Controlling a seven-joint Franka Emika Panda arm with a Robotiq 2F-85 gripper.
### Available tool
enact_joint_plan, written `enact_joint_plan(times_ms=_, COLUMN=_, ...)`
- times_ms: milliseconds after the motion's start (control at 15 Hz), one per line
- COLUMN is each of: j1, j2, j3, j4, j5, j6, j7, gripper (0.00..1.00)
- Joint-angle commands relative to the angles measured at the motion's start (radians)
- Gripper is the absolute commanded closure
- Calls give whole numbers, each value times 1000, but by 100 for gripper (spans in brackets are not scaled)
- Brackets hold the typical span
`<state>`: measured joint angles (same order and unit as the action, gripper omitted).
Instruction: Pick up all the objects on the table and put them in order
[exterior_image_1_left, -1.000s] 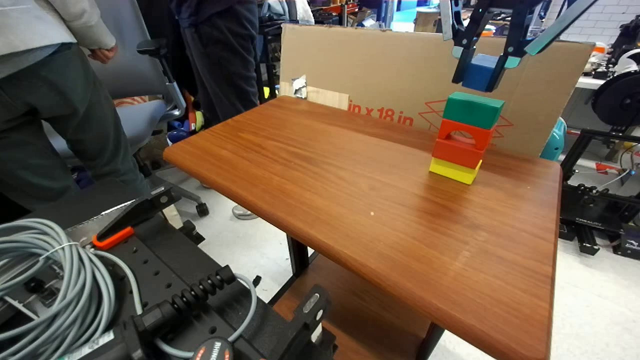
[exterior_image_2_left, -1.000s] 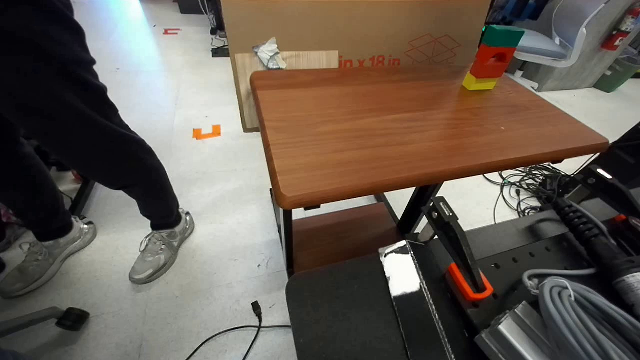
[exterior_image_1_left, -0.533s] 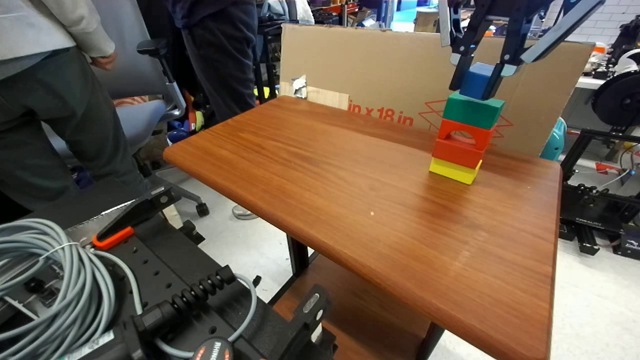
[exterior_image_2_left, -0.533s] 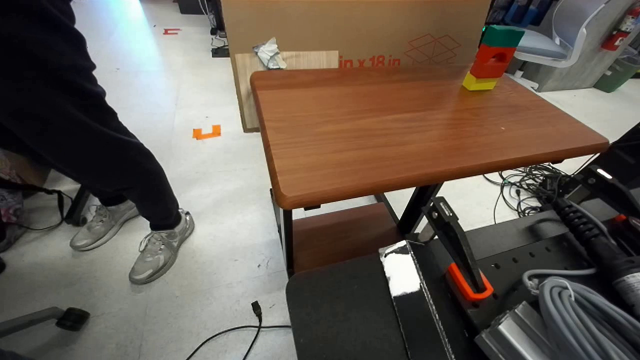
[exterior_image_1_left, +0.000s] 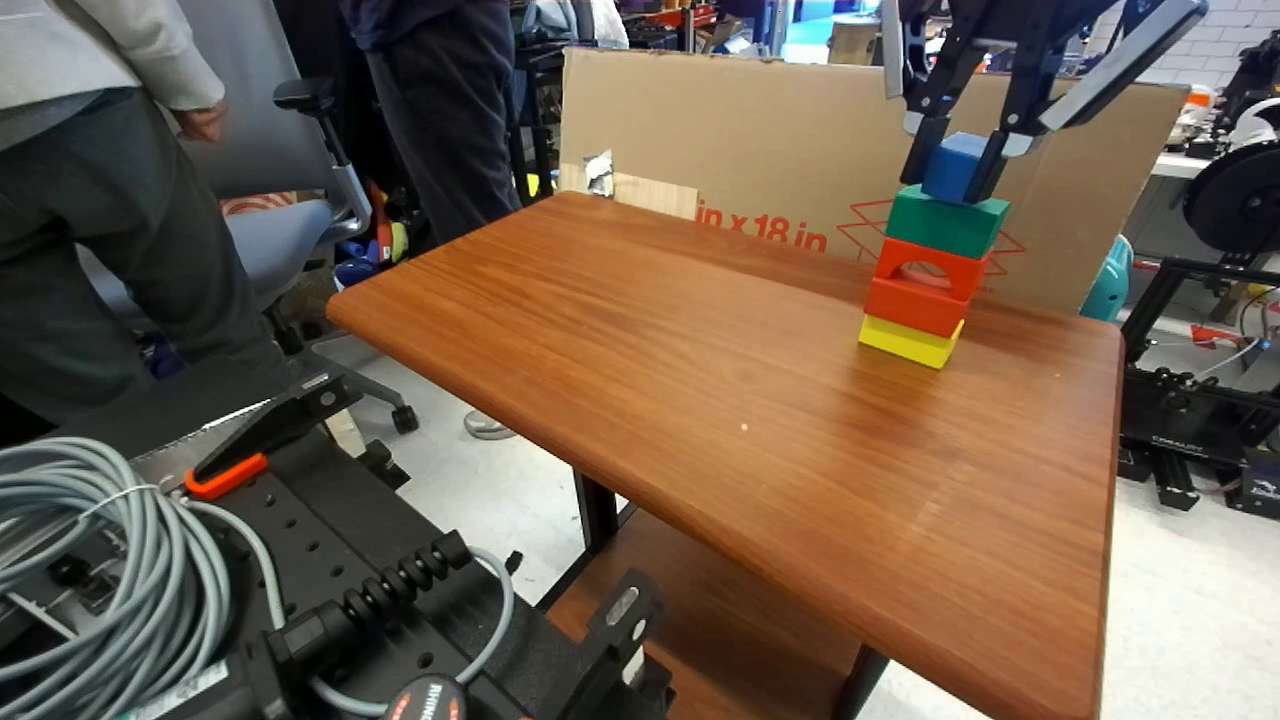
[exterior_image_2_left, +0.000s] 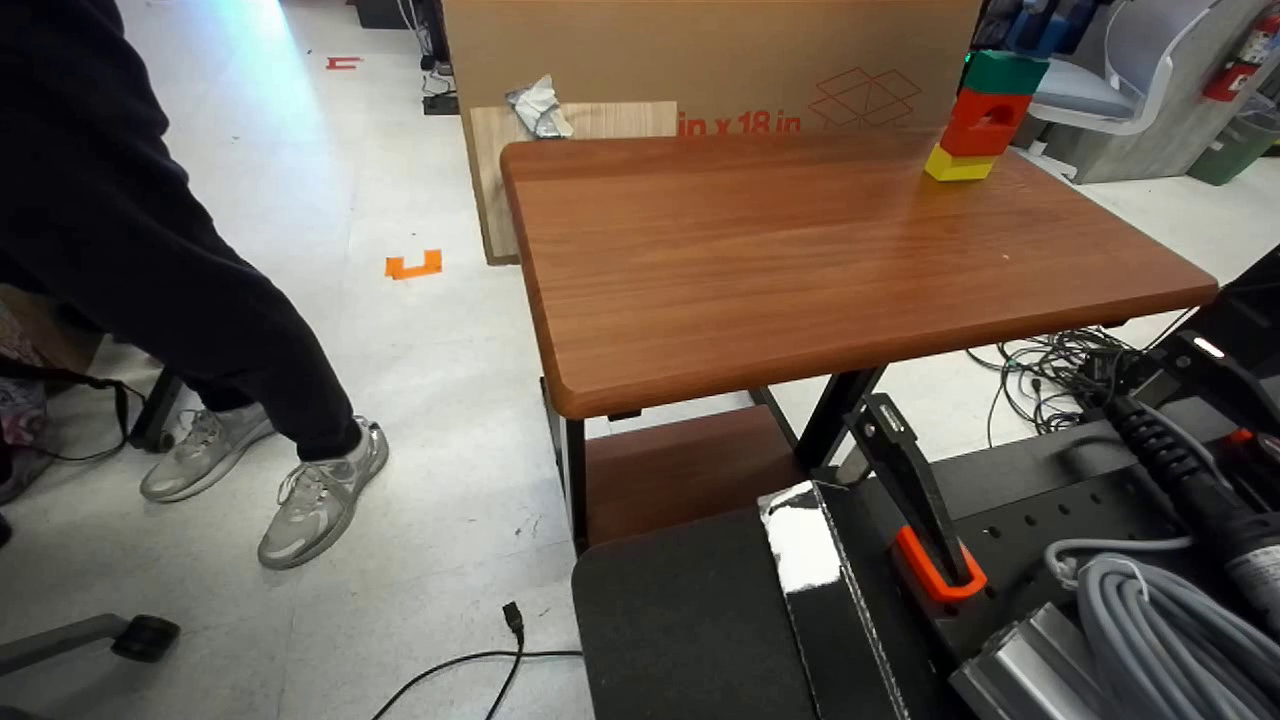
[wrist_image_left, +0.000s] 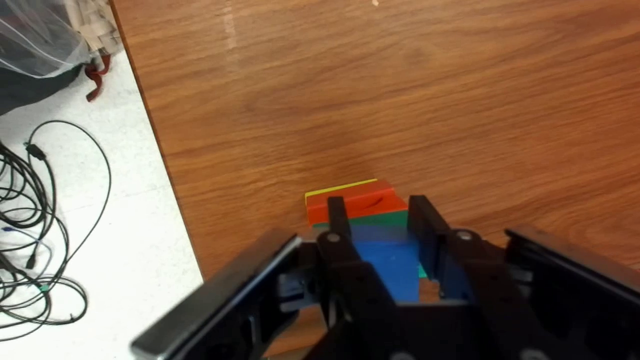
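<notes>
The table (exterior_image_1_left: 640, 380), broad and brown, carries everything I have to sort. Near one end hangs my claw (exterior_image_1_left: 945, 187), drawn in to a single block's width, and I read it as firmly holding the blue block (exterior_image_1_left: 954, 170). Beneath it rises the stack (exterior_image_2_left: 972, 118): yellow block (exterior_image_1_left: 908, 341) at the bottom, red block (exterior_image_1_left: 912, 307), red arch (exterior_image_1_left: 962, 272), then the green block (exterior_image_1_left: 945, 224), longer than my load and so a fair landing. The blue block is at the very top, on the green one or just above it; I can't tell which. I expect it to be light and stiff, wood or hard foam, not easily broken, its flat faces perhaps a little slick. Two opposite sides, met squarely, look the right place to hold it. My fingers (wrist_image_left: 338, 212) reach low on those sides, tips close to the green top, so I'd part them evenly and rise straight, lest one nudge topple the lot.
</notes>
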<state>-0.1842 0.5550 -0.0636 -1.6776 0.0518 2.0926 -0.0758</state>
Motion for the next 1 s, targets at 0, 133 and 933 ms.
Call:
enact_joint_plan(times_ms=0, j1=32, j2=25, j3=-30, j4=50, j5=-48, j6=-37, j7=53, gripper=34)
enact_joint_plan(times_ms=133, j1=37, j2=16, j3=-33, j4=42, j5=-63, j6=-30, j7=64, gripper=19)
enact_joint_plan(times_ms=933, j1=38, j2=-301, j3=-45, j4=-216, j5=-82, j6=-12, j7=55, gripper=0)
